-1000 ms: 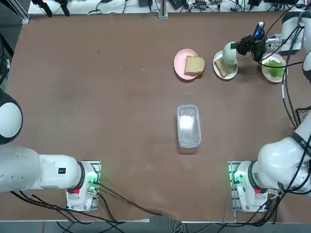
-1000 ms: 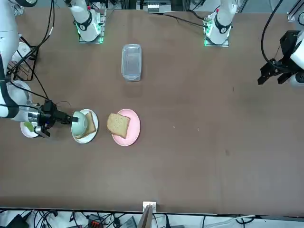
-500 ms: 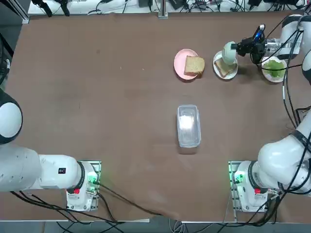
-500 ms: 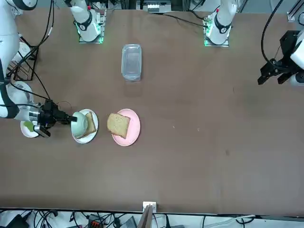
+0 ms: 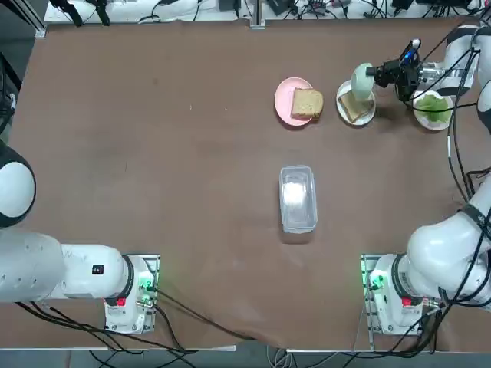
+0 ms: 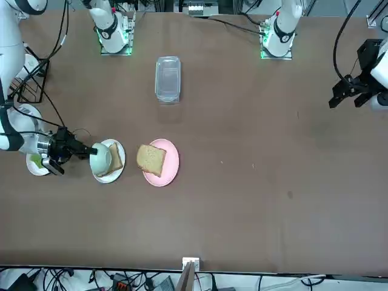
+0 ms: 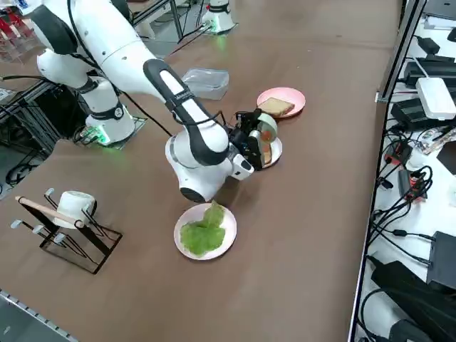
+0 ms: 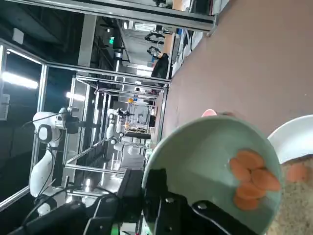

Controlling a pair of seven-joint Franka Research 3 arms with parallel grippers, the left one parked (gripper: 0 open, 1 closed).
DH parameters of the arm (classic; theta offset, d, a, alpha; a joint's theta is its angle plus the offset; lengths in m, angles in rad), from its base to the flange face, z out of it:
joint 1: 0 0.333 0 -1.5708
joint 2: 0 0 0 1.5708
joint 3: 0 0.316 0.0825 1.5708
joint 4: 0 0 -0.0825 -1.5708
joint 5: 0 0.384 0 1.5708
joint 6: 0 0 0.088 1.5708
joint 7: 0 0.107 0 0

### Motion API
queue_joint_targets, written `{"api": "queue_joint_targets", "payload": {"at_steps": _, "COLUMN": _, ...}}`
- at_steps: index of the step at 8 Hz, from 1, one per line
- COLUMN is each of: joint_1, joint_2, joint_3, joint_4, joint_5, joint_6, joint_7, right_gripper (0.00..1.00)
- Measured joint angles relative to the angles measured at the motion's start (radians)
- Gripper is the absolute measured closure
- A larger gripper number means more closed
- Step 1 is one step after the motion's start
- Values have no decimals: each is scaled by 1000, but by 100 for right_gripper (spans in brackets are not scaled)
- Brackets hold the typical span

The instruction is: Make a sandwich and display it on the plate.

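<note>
My right gripper is shut on the rim of a pale-green bowl, holding it tipped on its side over a white plate at the far right. A bread slice lies on that plate. In the wrist view the bowl holds several orange slices above the plate, and one slice rests on the bread. A second bread slice sits on the pink plate. A lettuce leaf lies on another white plate. The sandwich's parts lie apart.
A clear plastic container stands mid-table. A mug rack with a white mug sits beside the right arm's base. Cables trail along the table's right edge. The table's left half is bare brown surface.
The right wrist has turned slightly with the bowl, and the bowl stays tipped over the bread. Nothing else has moved.
</note>
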Motion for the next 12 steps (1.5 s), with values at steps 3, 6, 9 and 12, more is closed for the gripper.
{"api": "queue_joint_targets", "payload": {"at_steps": 3, "joint_1": -2, "joint_2": 27, "joint_3": 0, "joint_4": 0, "joint_5": 36, "joint_6": -35, "joint_7": -47, "right_gripper": 96}}
{"api": "queue_joint_targets", "payload": {"at_steps": 6, "joint_1": -2, "joint_2": 36, "joint_3": 1, "joint_4": 0, "joint_5": 38, "joint_6": -69, "joint_7": -55, "right_gripper": 96}}
{"api": "queue_joint_targets", "payload": {"at_steps": 9, "joint_1": -10, "joint_2": 49, "joint_3": 0, "joint_4": -3, "joint_5": 38, "joint_6": -119, "joint_7": -81, "right_gripper": 96}}
{"api": "queue_joint_targets", "payload": {"at_steps": 12, "joint_1": -18, "joint_2": 62, "joint_3": 0, "joint_4": -3, "joint_5": 38, "joint_6": -157, "joint_7": -97, "right_gripper": 96}}
